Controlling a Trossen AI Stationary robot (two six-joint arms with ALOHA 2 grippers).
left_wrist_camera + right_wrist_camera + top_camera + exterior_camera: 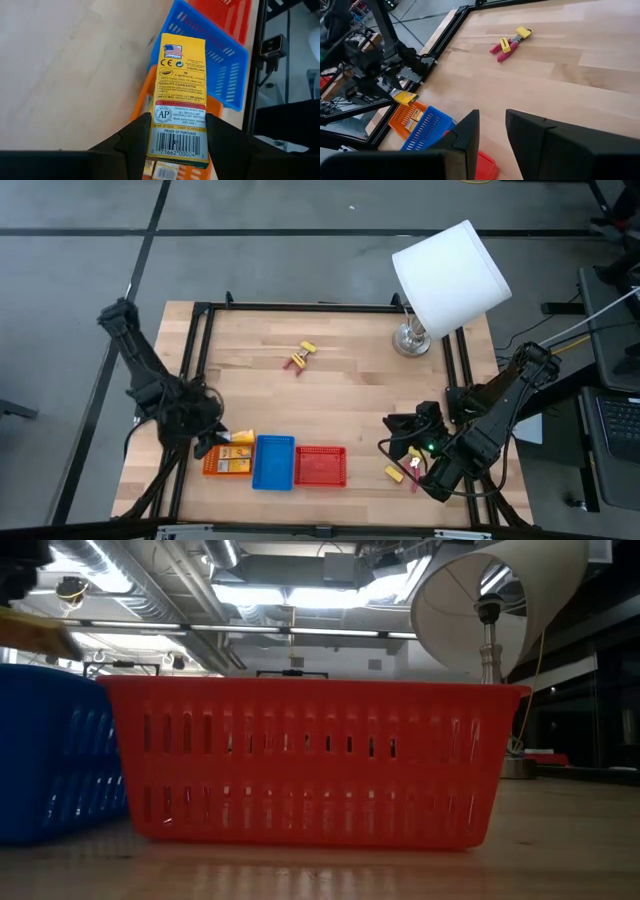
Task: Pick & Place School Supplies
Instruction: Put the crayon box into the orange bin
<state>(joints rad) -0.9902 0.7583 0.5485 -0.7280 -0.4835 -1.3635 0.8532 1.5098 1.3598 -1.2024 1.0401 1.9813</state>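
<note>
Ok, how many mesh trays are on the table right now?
3, side by side in a row: the orange tray on the left, the blue tray in the middle, the red tray on the right. None look hidden.

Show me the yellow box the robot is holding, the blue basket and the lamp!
yellow box [179,95]: left wrist view, middle of its printed back.
blue basket [274,462]: high view, its floor.
lamp [450,275]: high view, middle of the white shade.

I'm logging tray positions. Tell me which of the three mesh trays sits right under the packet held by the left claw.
The orange tray, the leftmost of the row. The left claw holds the yellow packet over it; the blue tray and red tray lie farther right.
</note>
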